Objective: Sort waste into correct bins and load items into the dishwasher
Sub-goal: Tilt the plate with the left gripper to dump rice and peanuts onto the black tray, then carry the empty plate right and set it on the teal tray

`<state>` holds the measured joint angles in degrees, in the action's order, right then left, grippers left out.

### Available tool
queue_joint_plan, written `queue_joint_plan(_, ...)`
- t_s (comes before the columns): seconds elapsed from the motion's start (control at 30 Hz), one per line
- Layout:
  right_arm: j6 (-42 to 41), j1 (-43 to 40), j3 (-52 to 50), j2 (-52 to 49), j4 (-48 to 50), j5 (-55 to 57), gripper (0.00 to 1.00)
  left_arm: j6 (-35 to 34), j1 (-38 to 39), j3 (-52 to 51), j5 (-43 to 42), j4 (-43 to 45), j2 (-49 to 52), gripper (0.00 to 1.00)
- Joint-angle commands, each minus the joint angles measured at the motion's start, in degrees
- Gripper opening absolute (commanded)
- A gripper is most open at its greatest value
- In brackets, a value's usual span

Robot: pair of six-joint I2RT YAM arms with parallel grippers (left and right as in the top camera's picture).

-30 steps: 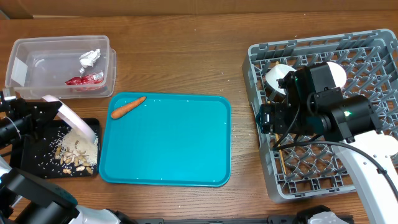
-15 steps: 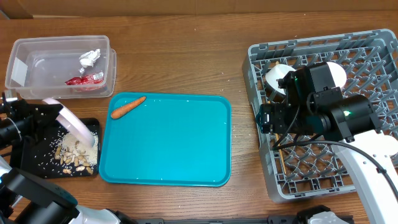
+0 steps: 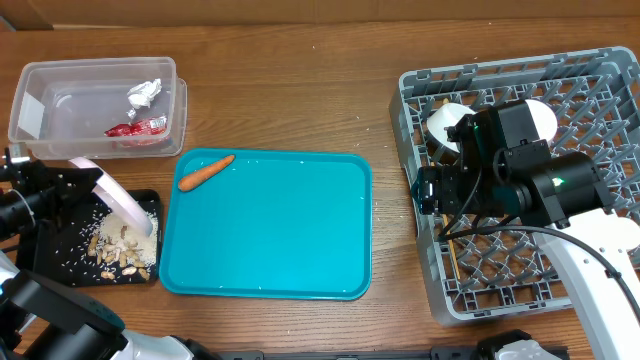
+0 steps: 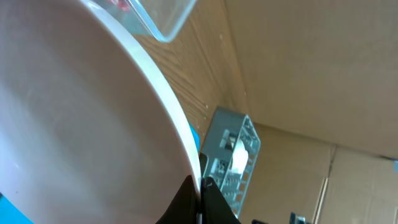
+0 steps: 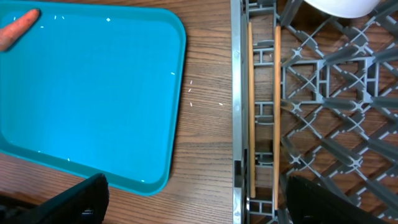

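Observation:
My left gripper [image 3: 82,172] is shut on the rim of the white plate [image 3: 120,200], holding it steeply tilted over the black tray [image 3: 50,262]. Rice and nut scraps [image 3: 122,252] lie in that tray. In the left wrist view the fingers [image 4: 200,190] pinch the plate [image 4: 81,124], pinkish underside up. The clear tub [image 3: 60,110] holds the red wrapper [image 3: 136,128] and white tissue [image 3: 145,92]. The carrot [image 3: 205,170] lies on the teal tray [image 3: 270,230]. My right gripper [image 5: 199,193] is open over the dish rack's [image 3: 520,270] left edge, above the chopsticks [image 5: 251,106].
Two white bowls [image 3: 447,125] [image 3: 542,118] stand in the rack's far part, partly hidden by my right arm. A few rice grains lie on the wood [image 5: 205,102] between the teal tray and the rack. Cardboard walls stand behind the table.
The plate has barely moved; the rice pile under its edge looks the same in the black tray. The right arm has not moved.

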<state>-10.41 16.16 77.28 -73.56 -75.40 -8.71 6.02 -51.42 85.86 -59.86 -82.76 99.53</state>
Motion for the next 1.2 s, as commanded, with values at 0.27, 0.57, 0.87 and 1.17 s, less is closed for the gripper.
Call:
queue_joint_plan(0.27, 0.1, -0.2, -0.1, -0.1, 1.4, 0.3, 0.94, 5.3, 28.7, 1.4, 5.6, 0.1, 0.1, 0.04)
queue_joint_plan(0.57, 0.1, -0.2, -0.1, -0.1, 1.6, 0.3, 0.94, -17.4, 63.2, 1.3, 37.6, 14.0, 0.5, 0.04)
queue_joint_plan(0.87, 0.2, -0.2, -0.1, -0.1, 1.4, 0.3, 0.94, -29.0, 83.3, 1.2, 48.9, 19.4, 6.9, 0.04)
queue_joint_plan(1.17, 0.2, -0.2, -0.1, -0.1, 1.2, 0.3, 0.96, -27.5, 85.7, 1.8, 47.9, 20.6, 11.0, 0.16)
